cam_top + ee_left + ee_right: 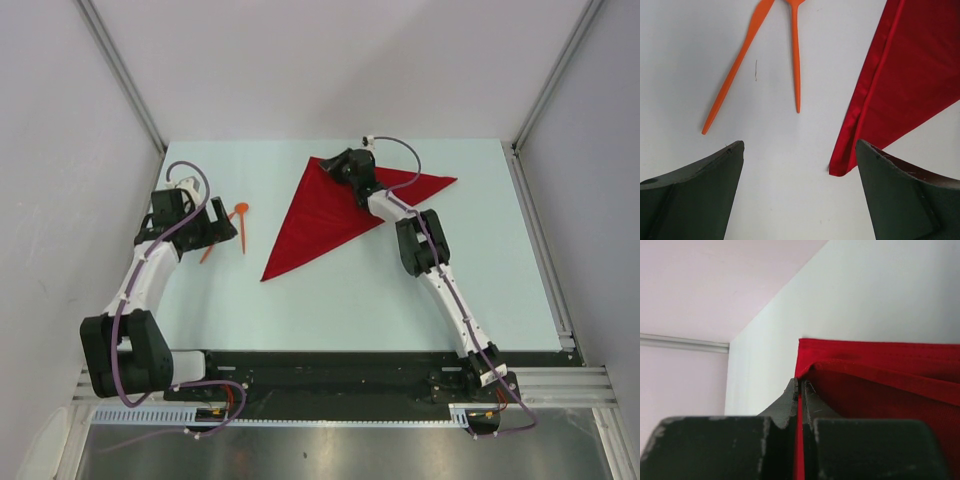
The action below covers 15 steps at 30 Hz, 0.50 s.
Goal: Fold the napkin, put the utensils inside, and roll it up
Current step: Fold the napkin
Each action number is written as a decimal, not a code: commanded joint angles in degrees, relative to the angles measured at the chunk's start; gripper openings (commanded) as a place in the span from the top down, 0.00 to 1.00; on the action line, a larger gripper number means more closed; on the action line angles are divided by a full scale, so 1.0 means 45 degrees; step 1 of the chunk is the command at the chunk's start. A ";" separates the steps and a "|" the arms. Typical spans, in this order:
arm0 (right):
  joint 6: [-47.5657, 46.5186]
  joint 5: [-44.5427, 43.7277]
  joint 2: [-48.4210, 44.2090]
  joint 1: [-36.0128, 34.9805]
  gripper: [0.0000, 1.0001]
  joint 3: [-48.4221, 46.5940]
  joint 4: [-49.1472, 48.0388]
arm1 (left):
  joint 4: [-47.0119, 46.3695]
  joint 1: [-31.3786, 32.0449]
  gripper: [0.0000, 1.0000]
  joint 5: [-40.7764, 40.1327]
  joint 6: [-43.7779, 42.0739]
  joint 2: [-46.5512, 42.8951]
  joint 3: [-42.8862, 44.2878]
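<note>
You're working the fold right now. The bright red soft cloth napkin [330, 215] is lying as a flat triangle in the upper middle of the overhead view, on the pale tabletop [350, 310]. Your right gripper [345, 162] is sitting on its upper left corner. In the right wrist view the black fingers [785, 407] are pressing together with a layer of red cloth running between them, so that gripper is clamped on the napkin's edge, with doubled layers showing just beyond.

Your left gripper [800, 145] is hovering over bare table with its jaws wide apart and nothing between them. The two thin orange plastic utensils [796, 60] are lying in a narrow V just ahead of it, at the top of its wrist view, apart from the napkin's hemmed edge on the right.

By my read, the fold is all but made and the utensils aren't inside yet. Next you're looking at letting that corner go flat without dragging the layers. Then you're bringing the left gripper onto those thin, table-hugging utensils, which calls for a low, careful pinch.
</note>
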<state>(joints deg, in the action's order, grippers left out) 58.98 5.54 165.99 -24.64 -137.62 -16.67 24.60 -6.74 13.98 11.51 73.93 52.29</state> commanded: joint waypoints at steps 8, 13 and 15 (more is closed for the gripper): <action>-0.0001 -0.0898 0.1218 -0.0383 1.00 -0.1956 -0.1494 | -0.0408 -0.0532 0.03 0.0546 -0.0057 0.0192 0.0157; -0.0099 -0.1094 0.1296 -0.0344 1.00 -0.1917 -0.1433 | -0.0486 -0.0650 0.03 0.0858 -0.0018 0.0348 0.0157; -0.0099 -0.1036 0.1374 -0.0305 0.93 -0.1898 -0.1492 | -0.0505 -0.0708 0.03 0.0936 0.0001 0.0387 0.0157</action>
<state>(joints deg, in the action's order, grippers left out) 59.48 2.74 170.41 -25.82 -143.17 -21.37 24.51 -8.86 16.01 11.53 75.22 52.29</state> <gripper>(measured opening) 0.018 0.967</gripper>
